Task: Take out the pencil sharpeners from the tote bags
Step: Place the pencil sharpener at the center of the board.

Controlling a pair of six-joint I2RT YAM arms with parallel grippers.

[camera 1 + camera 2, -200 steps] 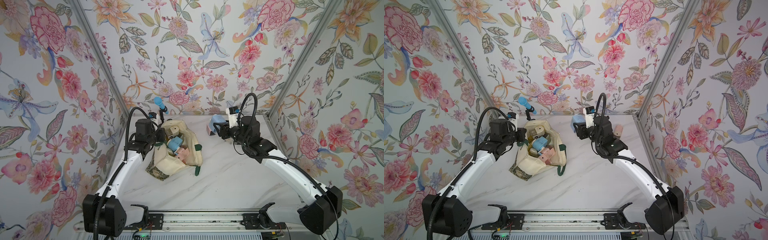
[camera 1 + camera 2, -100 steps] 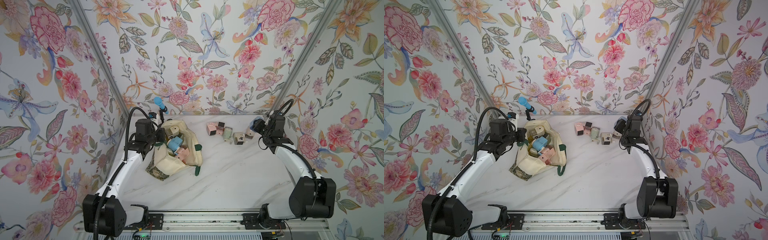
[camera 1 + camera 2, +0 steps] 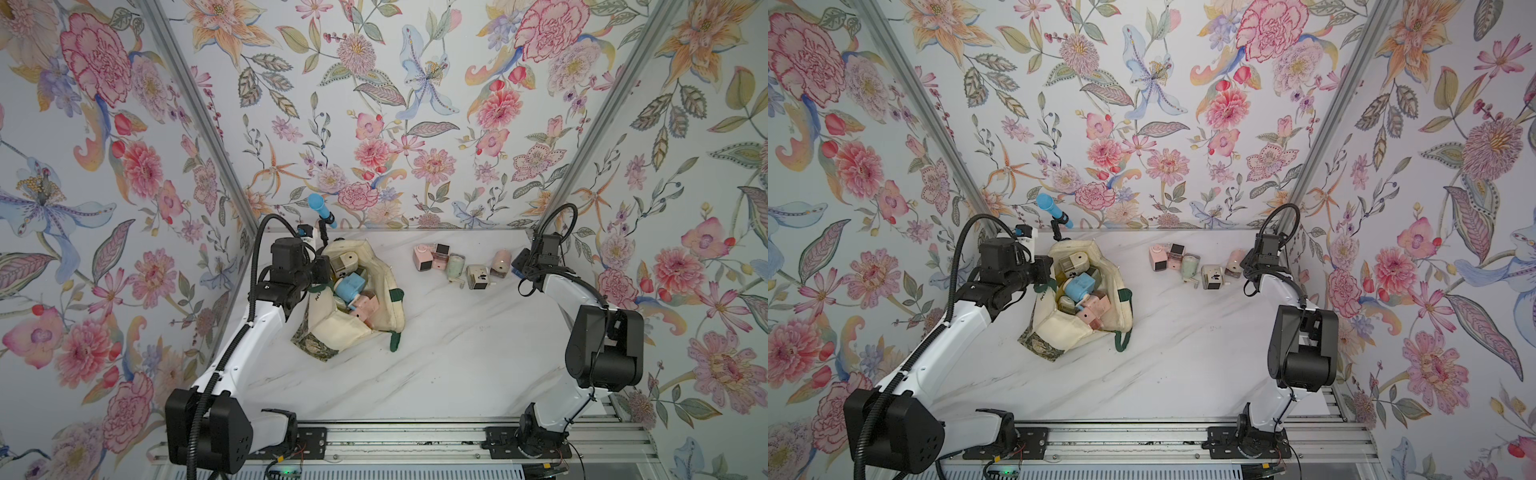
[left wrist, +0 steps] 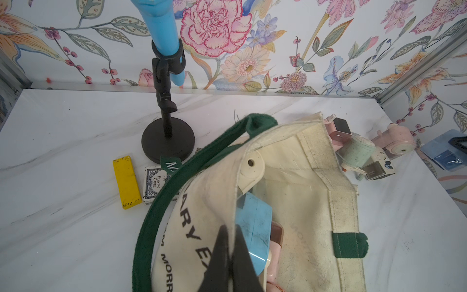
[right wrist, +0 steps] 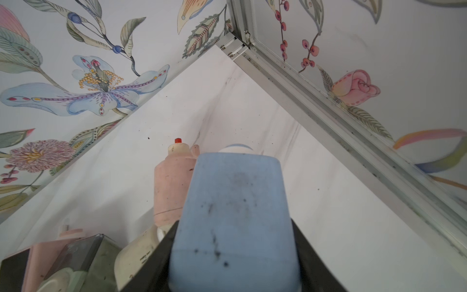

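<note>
**1. My left gripper** (image 4: 231,230): clenched on the left rim of the tote bag (image 4: 316,192). The canvas edge is pinched between my black fingers (image 4: 219,252).

**2. Tote bag:** cream canvas with dark green handles, a leafy bottom band and dark lettering. In both top views it lies on the left of the marble table (image 3: 457,353), with its bottom near and its open mouth far.

**3. Contents of the tote:**
- A light-blue sharpener (image 3: 349,289) lies at the middle.
- A pink sharpener (image 3: 365,307) touches it on the near side.
- A cream sharpener (image 3: 345,259) sits at the far end of the mouth.
- Others lie beneath, mostly hidden.

**4. My right gripper** (image 5: 234,222): grasping a blue sharpener (image 5: 235,192) by its two sides, low at the far right corner. I cannot tell whether it rests on the table.

**5. Sharpeners already out:** a row at far right, touching or just beside one another. From left to right:
- a square pink sharpener (image 3: 422,257)
- a dark-faced pink sharpener (image 3: 440,253)
- a sage green sharpener (image 3: 455,266)
- a dark-faced cream sharpener (image 3: 478,276)
- a rounded pink sharpener (image 3: 500,262), just beside the blue one I hold

**6. Other items:**
- A blue microphone (image 4: 161,30) stands on a black stand at far left, behind the tote.
- A yellow bar (image 4: 126,180) and a playing-card deck (image 4: 154,183) lie side by side near the stand's base.
</note>
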